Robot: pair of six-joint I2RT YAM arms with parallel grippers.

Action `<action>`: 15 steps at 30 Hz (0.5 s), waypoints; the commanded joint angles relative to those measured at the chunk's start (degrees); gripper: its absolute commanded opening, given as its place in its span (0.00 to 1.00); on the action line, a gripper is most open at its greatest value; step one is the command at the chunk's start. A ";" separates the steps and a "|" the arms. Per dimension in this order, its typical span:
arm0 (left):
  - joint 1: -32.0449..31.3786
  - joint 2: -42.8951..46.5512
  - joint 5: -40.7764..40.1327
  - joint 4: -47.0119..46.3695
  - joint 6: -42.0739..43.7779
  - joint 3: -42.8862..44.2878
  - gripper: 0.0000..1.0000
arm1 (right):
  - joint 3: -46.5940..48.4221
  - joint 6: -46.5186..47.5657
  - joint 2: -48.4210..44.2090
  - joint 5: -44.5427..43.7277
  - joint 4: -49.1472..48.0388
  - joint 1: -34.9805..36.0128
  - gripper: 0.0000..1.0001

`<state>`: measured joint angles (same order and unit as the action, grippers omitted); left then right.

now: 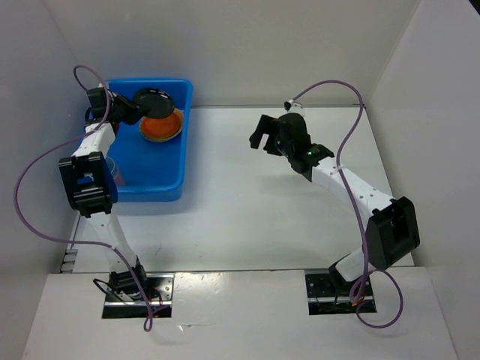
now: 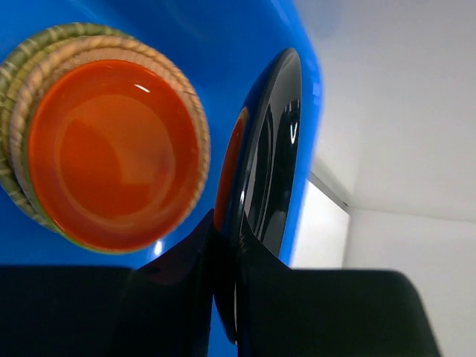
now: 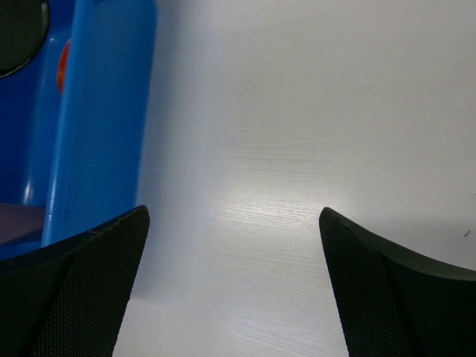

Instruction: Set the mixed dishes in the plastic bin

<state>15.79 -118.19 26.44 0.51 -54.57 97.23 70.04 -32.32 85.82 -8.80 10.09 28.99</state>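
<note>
Currently: left pincer (image 1: 137,103) grips one black plate (image 1: 154,99) over one bin (image 1: 150,192); one orange plate (image 1: 160,126) inside; right pincer (image 3: 232,217) wide.

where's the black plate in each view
top external: black plate upper left, over the blue bin's far end.
left wrist: black plate centre-right, edge-on, beside the orange plate.
right wrist: black plate in top left corner, cropped.
shared landmark: the blue bin.

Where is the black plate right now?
Top view, far left: the black plate is pinched by the left gripper over the far end of the blue bin, tilted just beyond the orange plate on the woven plates.
</note>
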 commanded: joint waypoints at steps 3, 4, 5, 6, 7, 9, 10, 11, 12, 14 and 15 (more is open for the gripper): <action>-2.69 -2.39 -13.91 -0.52 -1.51 2.00 0.09 | -2.27 -0.56 -4.96 -2.36 -3.40 -0.78 0.99; -2.70 -2.39 -15.70 -0.51 -1.51 2.00 0.09 | -2.28 -0.56 -4.96 -2.36 -3.41 -0.78 0.99; -3.22 -3.00 -16.93 -0.51 -1.51 2.00 0.09 | -2.28 -0.56 -4.96 -2.36 -3.41 -0.78 0.99; -3.22 -3.71 -18.16 -0.51 -2.03 2.00 0.09 | -2.28 -0.56 -4.96 -2.36 -3.41 -1.30 0.99; -3.22 -4.23 -18.17 -0.51 -2.04 2.52 0.09 | -2.28 -0.56 -4.96 -2.36 -2.89 -1.31 0.99; -3.75 -6.60 -18.17 0.97 -2.56 4.89 0.09 | -2.80 -0.56 -5.48 -2.36 -2.88 -1.31 0.99; -3.75 -7.48 -17.39 1.85 -2.56 5.77 0.09 | -2.80 -0.56 -5.49 -2.36 -2.88 -1.31 0.99; -3.75 -9.06 -17.38 3.51 -2.56 6.82 0.09 | -2.80 -0.56 -5.49 -1.84 -2.88 -1.83 0.99; -4.36 -9.86 -16.86 4.14 -2.56 8.83 0.11 | -3.41 -0.56 -5.49 -1.84 -2.88 -1.83 0.99; -4.37 -12.13 -15.10 7.02 -0.29 11.30 0.15 | -3.42 -0.56 -5.49 -1.84 -2.88 -1.84 0.99; -4.89 -12.93 -15.10 8.44 0.33 12.71 0.17 | -3.42 -1.08 -5.49 -1.23 -2.88 -2.36 0.99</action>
<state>11.68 -129.10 10.81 6.00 -55.61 105.36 67.13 -32.69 82.28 -9.63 9.74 27.46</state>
